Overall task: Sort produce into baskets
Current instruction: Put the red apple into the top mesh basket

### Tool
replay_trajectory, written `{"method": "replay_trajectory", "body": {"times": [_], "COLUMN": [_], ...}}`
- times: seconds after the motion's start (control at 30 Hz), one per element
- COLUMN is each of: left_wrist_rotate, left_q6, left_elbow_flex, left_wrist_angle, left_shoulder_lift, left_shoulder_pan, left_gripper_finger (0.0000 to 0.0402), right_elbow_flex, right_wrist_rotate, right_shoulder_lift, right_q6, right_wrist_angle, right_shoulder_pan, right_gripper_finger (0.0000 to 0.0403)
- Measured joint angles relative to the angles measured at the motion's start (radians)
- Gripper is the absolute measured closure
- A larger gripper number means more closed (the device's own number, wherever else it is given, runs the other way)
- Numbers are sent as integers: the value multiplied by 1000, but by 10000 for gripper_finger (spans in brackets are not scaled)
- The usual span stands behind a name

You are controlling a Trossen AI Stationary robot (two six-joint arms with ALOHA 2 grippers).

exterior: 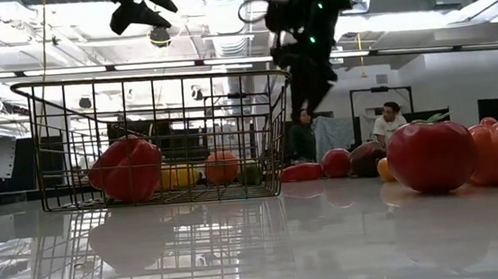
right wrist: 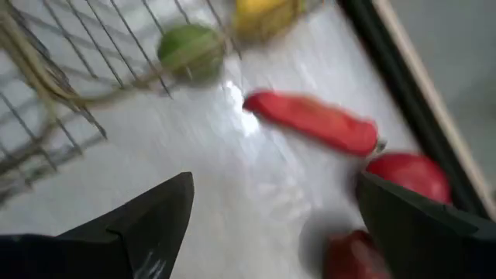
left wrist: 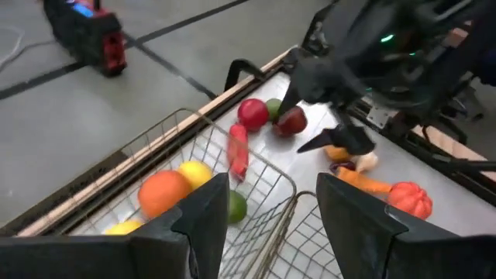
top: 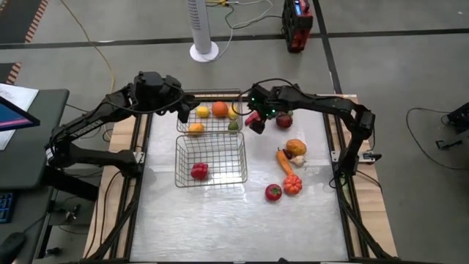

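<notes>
Across the glossy white table (top: 220,220), two silver wire-mesh baskets set end to end: the far basket (top: 209,121) with an orange (top: 220,109), a lemon (top: 202,111), two more yellowish fruits (top: 196,128) and a green lime (top: 233,125) inside; the near basket (top: 210,160) with just a red bell pepper (top: 199,171). Over the far basket's left corner, the left gripper (top: 181,108), hovering, fingers (left wrist: 203,221) spread wide and empty. Beside the far basket's right side, the right gripper (top: 256,122), above the tabletop, fingers (right wrist: 147,225) also spread wide with nothing between them. Beneath it on the bare table, close to the far basket, a long red chili pepper (right wrist: 314,122), a red apple (right wrist: 409,175) and a darker red fruit (right wrist: 353,256), plus a small green piece (left wrist: 273,108) next to the apple, too small to name. Farther right on the table, loose produce: a dark red fruit (top: 283,120), an orange-yellow piece (top: 295,147) touching a small pale piece, an orange carrot (top: 283,161), a small ribbed orange pumpkin (top: 293,185) and a red tomato (top: 273,192) just beside it. Beyond the table, in the low view, a seated person (exterior: 388,125) well off in the room.
</notes>
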Motion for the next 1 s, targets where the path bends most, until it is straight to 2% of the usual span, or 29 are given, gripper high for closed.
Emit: {"method": "replay_trajectory", "body": {"times": [0.23,0.5,0.73,1.0], "left_wrist_rotate": [155,160,160,160], "left_q6": [23,28,9,3], "left_elbow_flex": [-121,-127,-127,-127], "left_wrist_angle": [240,201,201,206], "left_shoulder_lift": [-43,-63,-74,-76], "left_shoulder_pan": [-24,-30,-30,-30], "left_gripper_finger": [219,219,219,219], "right_elbow_flex": [-160,-254,-365,-414], "right_wrist_rotate": [1,2,-66,15], "right_shoulder_lift": [-50,-118,-123,-123], "right_q6": [38,38,24,-14], "right_wrist_angle": [59,21,33,55], "right_shoulder_pan": [-54,-151,-206,-206], "right_gripper_finger": [27,27,27,27]}}
